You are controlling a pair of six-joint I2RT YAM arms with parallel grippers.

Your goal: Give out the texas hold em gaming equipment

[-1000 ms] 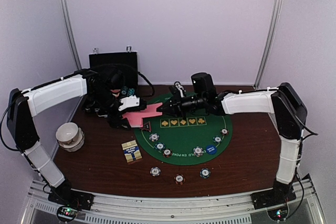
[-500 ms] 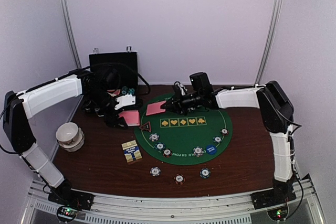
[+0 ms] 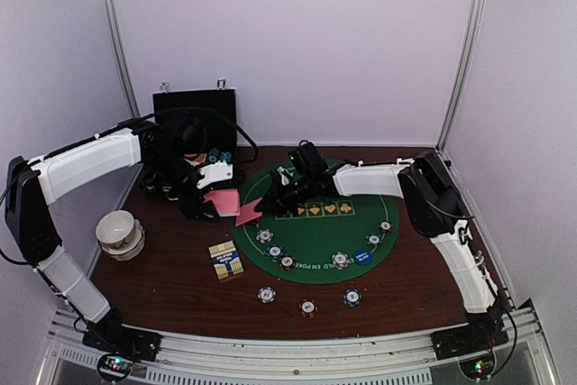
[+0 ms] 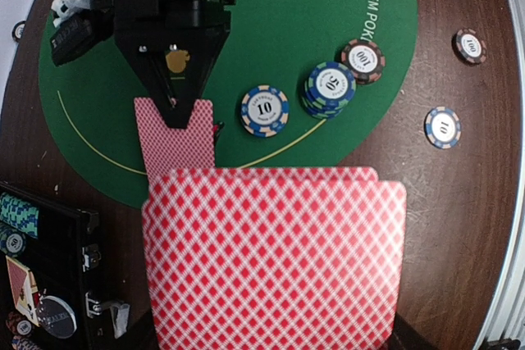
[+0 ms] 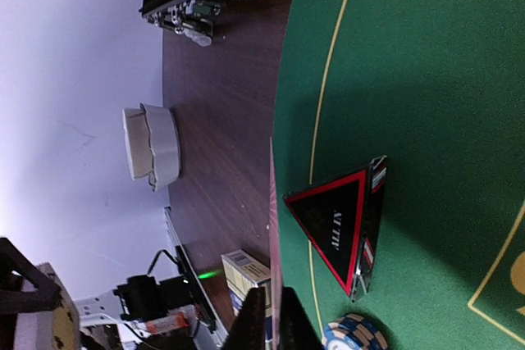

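Observation:
My left gripper (image 3: 213, 203) is shut on a deck of pink-backed cards (image 4: 275, 256), which fills the bottom of the left wrist view and hides its fingers. My right gripper (image 3: 269, 197) is shut on one pink-backed card (image 5: 274, 235), seen edge-on and held tilted over the left rim of the green felt (image 3: 315, 232). The red-edged triangle marker (image 5: 336, 227) lies on the felt right beside that card. In the left wrist view the right gripper (image 4: 174, 111) pinches the single card (image 4: 171, 143) just beyond the deck. Striped poker chips (image 4: 264, 110) and a chip stack (image 4: 330, 86) sit along the felt's near edge.
Behind the left arm stands the black chip case (image 3: 194, 119). A white bowl (image 3: 120, 232) sits at the left of the table, and a small card box (image 3: 225, 261) lies beside the felt. Three chips (image 3: 308, 307) lie on bare wood in front. A blue button (image 3: 362, 257) rests on the felt.
The right gripper drew one card off the deck, then carried it left and down to the felt's left rim beside the triangle marker, keeping its back facing up. The left arm pulled back slightly.

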